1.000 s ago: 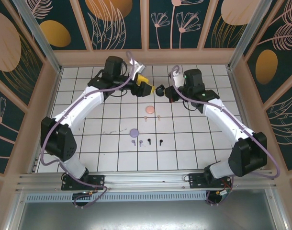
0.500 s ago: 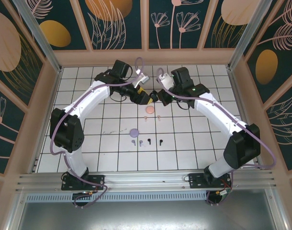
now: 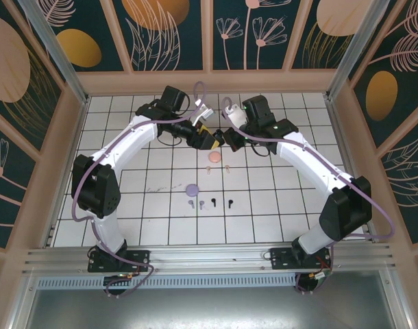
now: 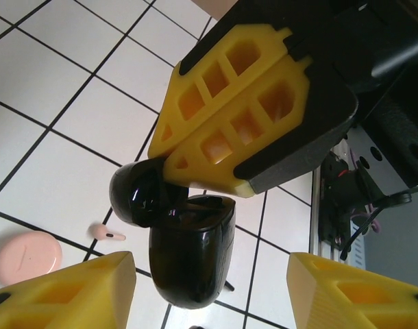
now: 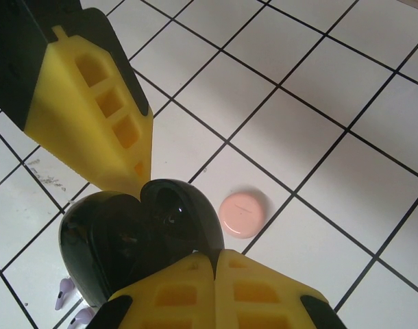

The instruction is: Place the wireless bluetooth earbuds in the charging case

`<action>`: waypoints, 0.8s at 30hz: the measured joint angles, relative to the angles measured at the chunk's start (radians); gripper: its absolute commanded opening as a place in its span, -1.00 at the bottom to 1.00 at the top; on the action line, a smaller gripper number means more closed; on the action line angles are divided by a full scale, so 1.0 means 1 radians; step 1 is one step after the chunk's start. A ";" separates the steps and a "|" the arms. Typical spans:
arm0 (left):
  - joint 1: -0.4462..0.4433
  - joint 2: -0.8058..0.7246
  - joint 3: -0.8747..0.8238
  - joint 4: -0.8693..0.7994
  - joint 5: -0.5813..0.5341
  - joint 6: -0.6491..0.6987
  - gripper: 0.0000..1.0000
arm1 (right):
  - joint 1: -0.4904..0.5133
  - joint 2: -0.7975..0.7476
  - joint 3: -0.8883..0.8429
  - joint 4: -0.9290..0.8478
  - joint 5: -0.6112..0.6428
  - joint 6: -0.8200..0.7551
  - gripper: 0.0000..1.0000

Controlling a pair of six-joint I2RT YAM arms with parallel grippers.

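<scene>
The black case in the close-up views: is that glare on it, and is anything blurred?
Left wrist view: soft pale reflections on the glossy black case, nothing blown out. Right wrist view: the same faint sheen, grid lines crisp, a soft shadow beside the pink case. Top external view: even light, weak shadows.

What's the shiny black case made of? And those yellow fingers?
The black case looks like hard glossy plastic: bright reflections slide over its smooth curves. The yellow fingers look like matte plastic, maybe printed: the surface is dull, with hollow ribbed cells.
</scene>
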 measured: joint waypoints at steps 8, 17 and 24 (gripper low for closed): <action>0.000 0.006 -0.002 0.030 0.016 -0.008 0.00 | 0.000 0.000 0.000 0.000 -0.001 0.000 -1.00; 0.000 0.010 -0.015 0.060 0.024 -0.024 -0.15 | 0.000 0.000 0.000 0.001 -0.008 0.001 -1.00; 0.000 0.010 -0.027 0.079 0.031 -0.041 -0.45 | 0.000 0.000 0.000 0.003 -0.010 0.001 -1.00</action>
